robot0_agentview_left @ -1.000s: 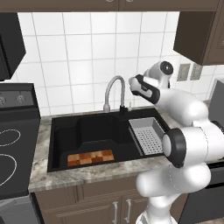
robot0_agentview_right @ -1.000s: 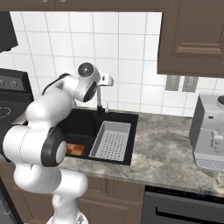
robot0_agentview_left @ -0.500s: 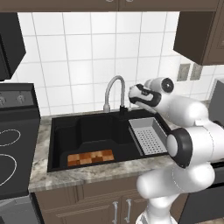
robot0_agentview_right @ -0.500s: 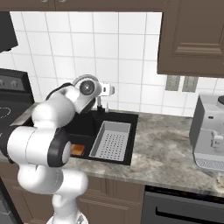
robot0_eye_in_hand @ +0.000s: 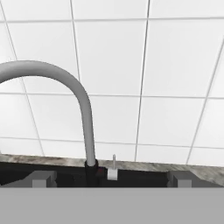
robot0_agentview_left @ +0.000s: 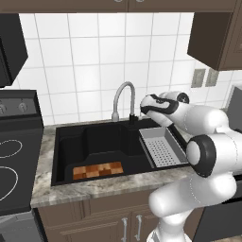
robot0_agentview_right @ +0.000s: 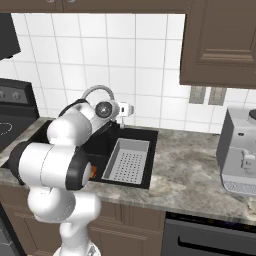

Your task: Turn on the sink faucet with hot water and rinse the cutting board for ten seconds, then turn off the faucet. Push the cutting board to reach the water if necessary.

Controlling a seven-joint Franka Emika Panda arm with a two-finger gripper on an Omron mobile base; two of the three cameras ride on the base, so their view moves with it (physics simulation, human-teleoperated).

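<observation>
Right now I see my gripper (robot0_agentview_left: 143, 107) held level beside the slim grey gooseneck faucet (robot0_agentview_left: 122, 96), just to its right in the left base view, with the jaws spread wide and nothing between them. Through the hand camera the two grey fingertips (robot0_eye_in_hand: 41, 178) frame the faucet's dark base, and the small upright side lever handle (robot0_eye_in_hand: 113, 168) stands between them, just beside the base, not touched by either tip. The spout arches up and away to the left against the white tiled wall (robot0_eye_in_hand: 175, 65). Below, the large matte black sink (robot0_agentview_left: 66, 142) sits in the speckled stone surface (robot0_agentview_left: 94, 186). Near its front wall lies the small checkered wooden cutting board (robot0_agentview_left: 98, 170), flat on the basin floor, well apart from the faucet. A grey perforated tray (robot0_agentview_left: 161, 147) fills the sink's right side.
</observation>
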